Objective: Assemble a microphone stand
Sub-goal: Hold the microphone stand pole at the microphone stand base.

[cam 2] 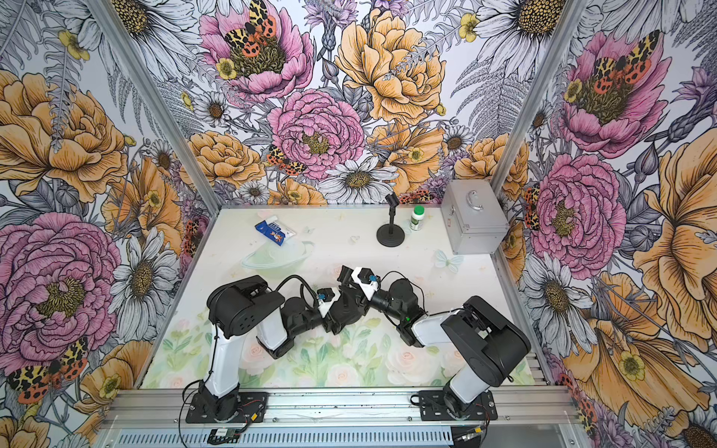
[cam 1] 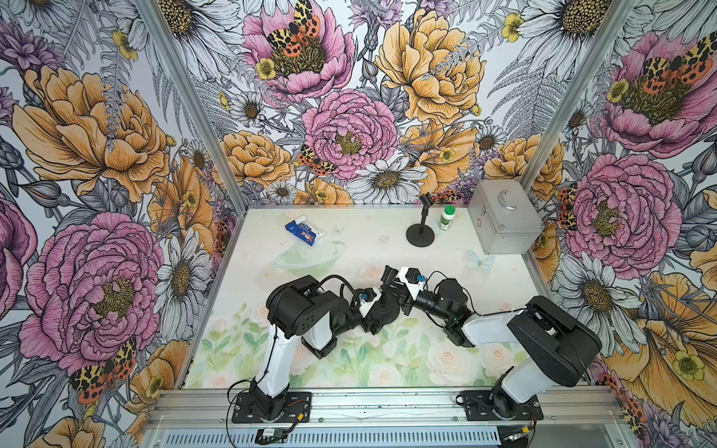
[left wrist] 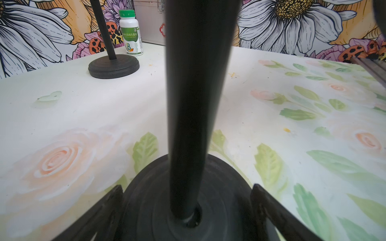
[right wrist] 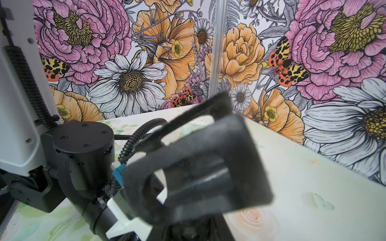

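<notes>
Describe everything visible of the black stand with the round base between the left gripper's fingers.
Matte black round disc base with faint concentric rings, flat on the floral-print table. A smooth black pole is held upright over its centre socket, not yet in it, top leaving the left wrist view. The left gripper straddles the base, fingers at opposite rim sides; contact unclear. The right gripper seems shut on the black clip at the pole's top.

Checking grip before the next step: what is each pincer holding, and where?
Right pincer: shut on the pole just under the clip, it seems. Left pincer: fingers flank the round base; grip cannot be told.
</notes>
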### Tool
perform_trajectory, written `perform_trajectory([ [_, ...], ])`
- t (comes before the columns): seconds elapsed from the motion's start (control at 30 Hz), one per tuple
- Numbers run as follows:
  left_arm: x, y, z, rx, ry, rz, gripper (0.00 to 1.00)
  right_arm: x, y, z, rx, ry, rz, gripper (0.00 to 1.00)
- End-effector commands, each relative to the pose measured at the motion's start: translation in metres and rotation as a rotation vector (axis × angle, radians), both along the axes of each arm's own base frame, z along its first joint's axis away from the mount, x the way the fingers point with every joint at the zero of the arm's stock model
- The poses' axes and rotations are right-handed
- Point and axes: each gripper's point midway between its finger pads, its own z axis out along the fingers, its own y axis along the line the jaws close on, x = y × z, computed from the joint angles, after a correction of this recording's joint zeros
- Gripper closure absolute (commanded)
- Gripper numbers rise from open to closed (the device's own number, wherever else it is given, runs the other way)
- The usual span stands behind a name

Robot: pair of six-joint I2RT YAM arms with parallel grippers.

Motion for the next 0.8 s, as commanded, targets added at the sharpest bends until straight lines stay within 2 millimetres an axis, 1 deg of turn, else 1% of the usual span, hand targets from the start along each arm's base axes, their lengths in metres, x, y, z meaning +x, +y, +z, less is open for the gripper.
perform_trajectory([
  [0.0, -0.001, 0.006, -0.021, 0.038, 0.055, 0.008, 0.07, 0.003, 0.001, 0.008, 0.018, -0.045, -0.014, 1.00],
  [0.23, -0.001, 0.003, -0.017, 0.031, 0.046, -0.010, 0.10, -0.005, -0.004, -0.008, -0.048, -0.028, -0.008, 1.00],
  [0.33, -0.001, 0.003, -0.017, 0.026, 0.051, -0.016, 0.11, -0.005, -0.010, -0.017, -0.070, -0.020, -0.028, 1.00],
  [0.47, -0.004, 0.001, -0.013, 0.023, 0.037, -0.028, 0.12, -0.007, -0.013, -0.025, -0.106, -0.011, -0.032, 1.00],
  [0.57, -0.008, -0.003, -0.005, 0.018, 0.010, -0.050, 0.13, -0.009, -0.017, -0.025, -0.117, -0.011, -0.042, 1.00],
  [0.63, -0.012, -0.005, 0.004, 0.026, -0.035, -0.054, 0.14, -0.012, -0.019, -0.026, -0.127, -0.011, -0.042, 1.00],
  [0.77, -0.011, -0.009, 0.018, 0.000, -0.063, -0.073, 0.15, -0.016, -0.021, -0.026, -0.155, -0.011, -0.034, 1.00],
])
